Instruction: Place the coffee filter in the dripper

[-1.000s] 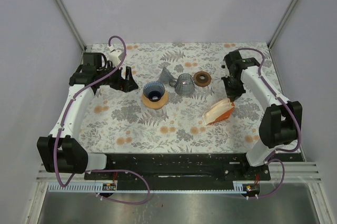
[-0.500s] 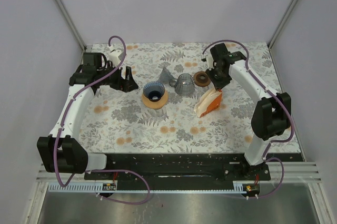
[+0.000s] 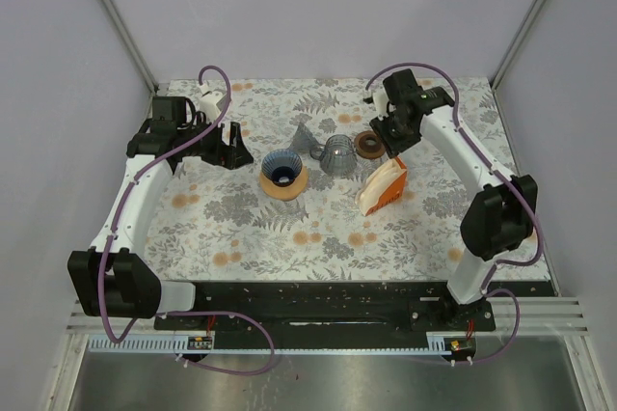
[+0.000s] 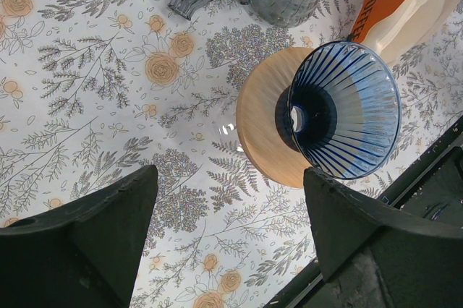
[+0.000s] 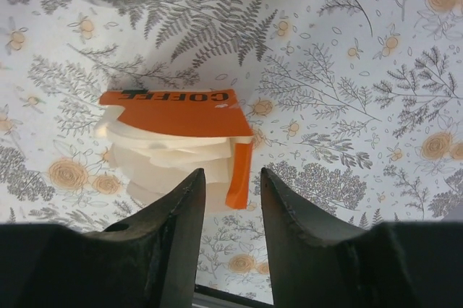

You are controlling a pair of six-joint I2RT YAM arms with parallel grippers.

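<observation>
Orange-banded and cream, the filter pack lies on the table right of the dripper, just below your right gripper, whose jaws stand part open on nothing. Its band runs crosswise, along the line those jaws close on, the filters fanned toward the fingers. Your left gripper, wide open and empty, hovers by the dripper, so the right arm is nearer the pack.

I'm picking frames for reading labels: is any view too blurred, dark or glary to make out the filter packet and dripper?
Top view: even soft light, faint shadows, sharp, though the filter packet is small. Left wrist view: the dripper is crisp, a small glint on the table beside it, the jaws dark. Right wrist view: the packet's print is legible, no glare.
</observation>
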